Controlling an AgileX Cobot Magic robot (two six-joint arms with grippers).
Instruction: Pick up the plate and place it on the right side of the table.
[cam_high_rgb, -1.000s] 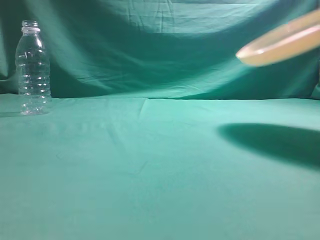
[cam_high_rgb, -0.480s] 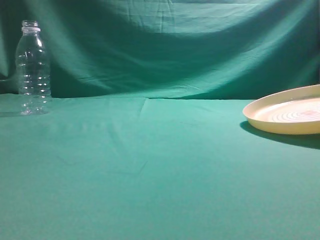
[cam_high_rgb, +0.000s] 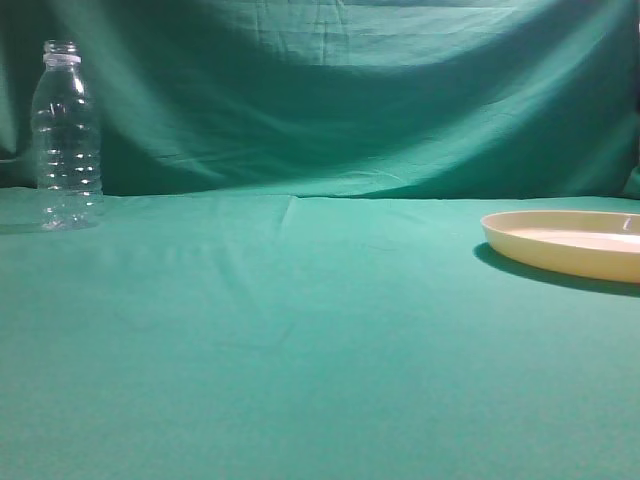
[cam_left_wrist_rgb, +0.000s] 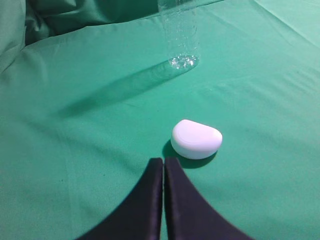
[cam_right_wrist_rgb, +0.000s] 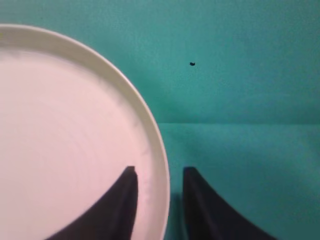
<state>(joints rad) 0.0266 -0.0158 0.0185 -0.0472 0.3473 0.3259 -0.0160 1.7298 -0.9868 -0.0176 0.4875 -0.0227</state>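
Round cream-yellow plastic plate (cam_high_rgb: 575, 243): flat on teal-green cloth table (cam_high_rgb: 300, 340), far right. Right gripper (cam_right_wrist_rgb: 159, 187) spread astride its rim, apparently released; only withdrawal left. Left gripper (cam_left_wrist_rgb: 163, 167) pressed together, idle.

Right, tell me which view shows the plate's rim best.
The right wrist view: it looks straight down on the plate, showing its raised rim as a clean arc running between the right gripper fingers. The exterior view shows the plate edge-on and cut off at the frame. The left wrist view misses it.
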